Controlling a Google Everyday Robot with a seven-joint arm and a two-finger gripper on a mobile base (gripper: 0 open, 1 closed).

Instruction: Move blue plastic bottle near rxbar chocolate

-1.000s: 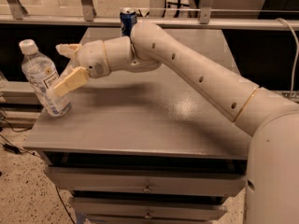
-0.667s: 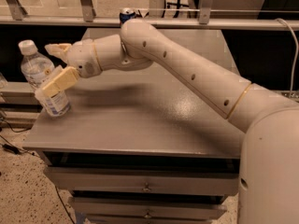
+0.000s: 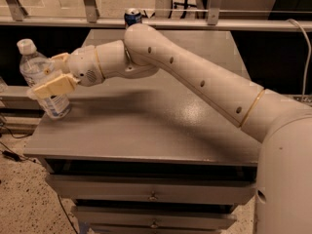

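Between the widely spread fingers (image 3: pixel 53 86) of the gripper (image 3: pixel 45 75) stands the blue plastic bottle (image 3: pixel 35 68), its base on the table (image 3: pixel 146 130) just under the gripper and its white cap (image 3: pixel 27 46) rising above and beyond the fingertips. One pale finger crosses in front of the bottle's middle and the other sits behind it, so the jaws stand wide with the bottle in the gap. The bottle leans slightly, cap tipped away from the wrist. Behind the gripper the cream arm (image 3: pixel 195 82) stretches back over the grey tabletop. Well beyond the wrist, at the table's far edge, sits a blue soda can (image 3: pixel 132 17). Below the gripper, under the tabletop's near edge, are drawers (image 3: pixel 153 196)
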